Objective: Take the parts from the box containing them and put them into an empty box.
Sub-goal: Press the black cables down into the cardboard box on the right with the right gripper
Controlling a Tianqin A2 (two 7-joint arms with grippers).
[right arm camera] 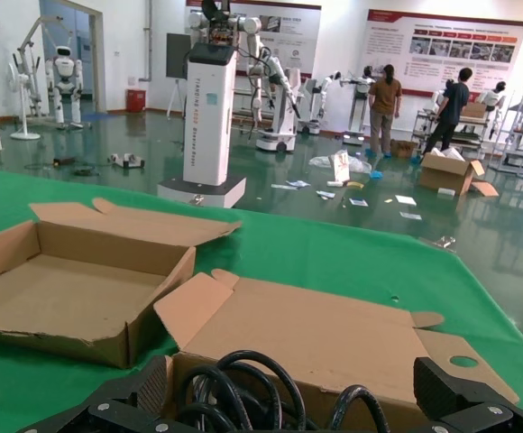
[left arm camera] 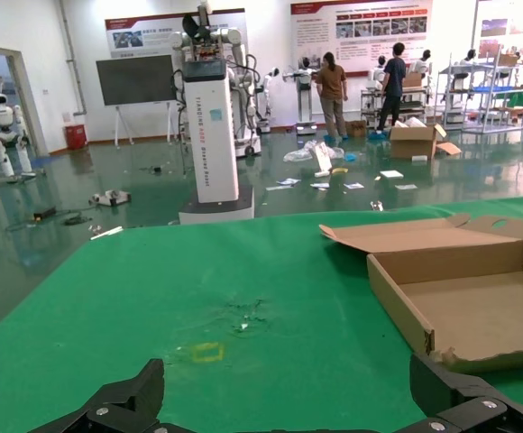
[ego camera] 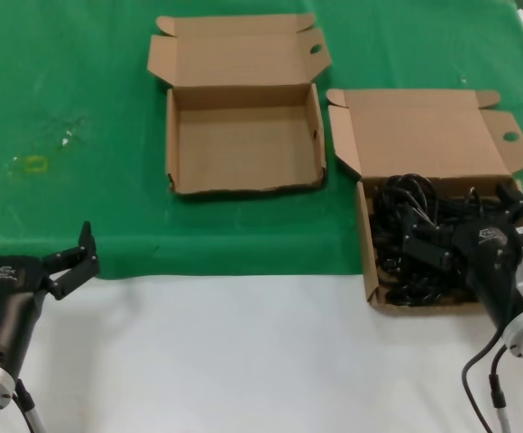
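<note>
Right gripper (ego camera: 442,236): fingers spread, reaching low over parts (ego camera: 406,225) in their box (ego camera: 424,135). Left gripper (ego camera: 32,248): idling spread-fingered at table edge.

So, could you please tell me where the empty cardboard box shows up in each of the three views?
Head view: the empty box sits upper centre on the green cloth, its lid folded back.
Left wrist view: at the right edge, beyond the left hand.
Right wrist view: at the left, past the right hand.
Shared landmark: the box of cords appears beside it in the head and right wrist views only.
</note>
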